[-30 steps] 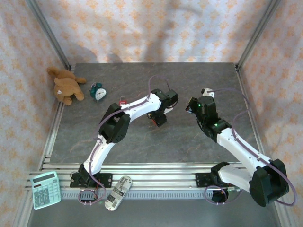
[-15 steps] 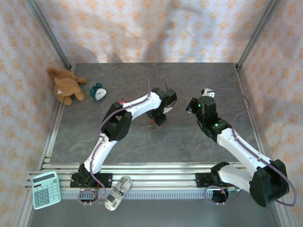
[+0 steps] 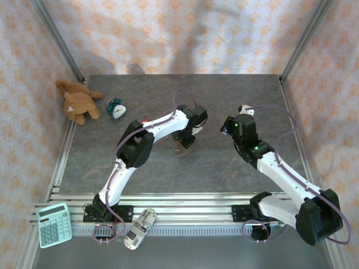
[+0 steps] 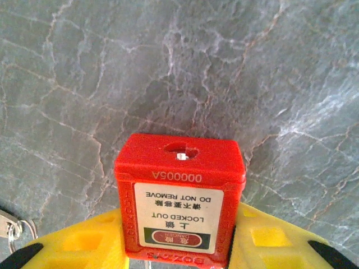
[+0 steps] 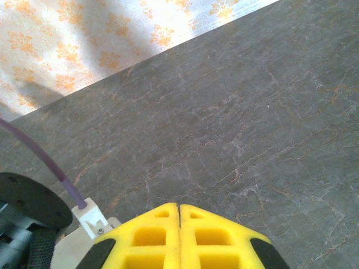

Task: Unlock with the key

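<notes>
Looking down the left wrist cam, the red padlock (image 4: 179,190) sits mid-tabletop (image 4: 280,84) with my left hand (image 4: 179,224) part open around its two flanks, yellow fingers (image 4: 84,244) not yet closed on the body. The right hand (image 5: 179,210) is pressed together, holding nothing.

The lock looks like hard plastic: stiff, probably lightish, with slick sides, so I'd guess it twists once a key pushes in. The flat flanks seem the right place to hold it.

Its long axis runs along the fingers, with the keyhole end pointing away from the palm and the label upside down to me. A metal ring (image 4: 10,228), maybe the key's, lies just beside it.
</notes>
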You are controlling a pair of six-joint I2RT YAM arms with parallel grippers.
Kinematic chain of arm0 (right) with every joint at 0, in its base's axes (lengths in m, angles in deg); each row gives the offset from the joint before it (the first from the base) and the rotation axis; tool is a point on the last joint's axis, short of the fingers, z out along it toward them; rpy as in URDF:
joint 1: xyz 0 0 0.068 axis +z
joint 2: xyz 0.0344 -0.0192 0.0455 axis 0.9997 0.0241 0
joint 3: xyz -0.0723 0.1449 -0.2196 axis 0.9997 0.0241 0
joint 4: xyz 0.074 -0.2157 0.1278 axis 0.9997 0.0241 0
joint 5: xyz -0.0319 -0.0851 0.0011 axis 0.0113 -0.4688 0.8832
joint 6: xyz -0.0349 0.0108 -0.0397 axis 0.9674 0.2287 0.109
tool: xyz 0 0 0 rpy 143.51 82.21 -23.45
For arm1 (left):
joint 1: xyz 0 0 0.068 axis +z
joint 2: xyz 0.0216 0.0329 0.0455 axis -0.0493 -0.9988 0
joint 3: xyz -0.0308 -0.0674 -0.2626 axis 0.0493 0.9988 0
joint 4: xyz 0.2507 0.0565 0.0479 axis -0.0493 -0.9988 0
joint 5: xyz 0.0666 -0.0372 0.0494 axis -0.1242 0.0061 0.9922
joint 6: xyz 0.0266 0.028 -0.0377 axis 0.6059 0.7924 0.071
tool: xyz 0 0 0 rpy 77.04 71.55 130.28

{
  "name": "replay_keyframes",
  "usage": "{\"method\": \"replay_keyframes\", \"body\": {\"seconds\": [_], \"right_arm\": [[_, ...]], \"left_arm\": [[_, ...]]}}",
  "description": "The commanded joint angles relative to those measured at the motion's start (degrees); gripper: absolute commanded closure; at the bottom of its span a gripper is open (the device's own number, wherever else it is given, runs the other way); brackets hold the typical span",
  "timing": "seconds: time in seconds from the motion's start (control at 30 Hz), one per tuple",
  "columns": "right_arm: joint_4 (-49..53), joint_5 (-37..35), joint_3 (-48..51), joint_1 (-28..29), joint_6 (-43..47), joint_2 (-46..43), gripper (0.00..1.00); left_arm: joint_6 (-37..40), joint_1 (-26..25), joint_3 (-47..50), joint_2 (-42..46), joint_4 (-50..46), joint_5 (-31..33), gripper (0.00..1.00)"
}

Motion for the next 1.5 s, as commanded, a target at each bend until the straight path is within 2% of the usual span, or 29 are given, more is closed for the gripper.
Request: {"method": "replay_keyframes", "body": {"seconds": [0.0, 0.2, 0.43, 0.7, 0.77, 1.0, 1.37, 1.47], "right_arm": [[1.0, -0.3, -0.6, -0.4, 0.1, -0.9, 1.00], [1.2, 2.8, -1.3, -0.4, -1.2, -0.7, 1.00], [-1.1, 10.8, -2.4, -0.3, -3.4, -0.1, 1.00], [-4.0, 16.2, -2.7, 1.1, -1.4, -0.4, 1.00], [-3.8, 17.0, -3.2, 1.7, -0.8, -0.7, 1.00], [-5.3, 17.3, -2.7, 4.2, -0.5, -1.1, 1.00], [-7.6, 21.6, -3.7, 7.2, -0.7, 1.2, 1.00], [-7.9, 23.0, -3.2, 7.3, 0.2, 0.8, 1.00]], "left_arm": [[-1.0, 0.2, 4.6, 5.4, 5.1, 1.8, 0.61], [-1.0, 0.1, 18.6, 17.2, 22.8, -0.3, 0.63], [-1.9, -1.1, 42.0, 33.1, 53.7, 0.0, 0.63], [-0.7, -4.9, 60.8, 41.3, 83.5, 2.1, 0.65], [-0.8, -5.6, 62.6, 41.9, 86.2, 3.0, 0.65], [-2.6, -6.7, 68.4, 42.3, 96.4, -0.2, 0.64], [-2.9, -8.3, 70.7, 46.1, 95.0, -3.8, 0.64], [-1.0, -8.8, 71.0, 47.5, 92.5, -2.6, 0.64]]}}
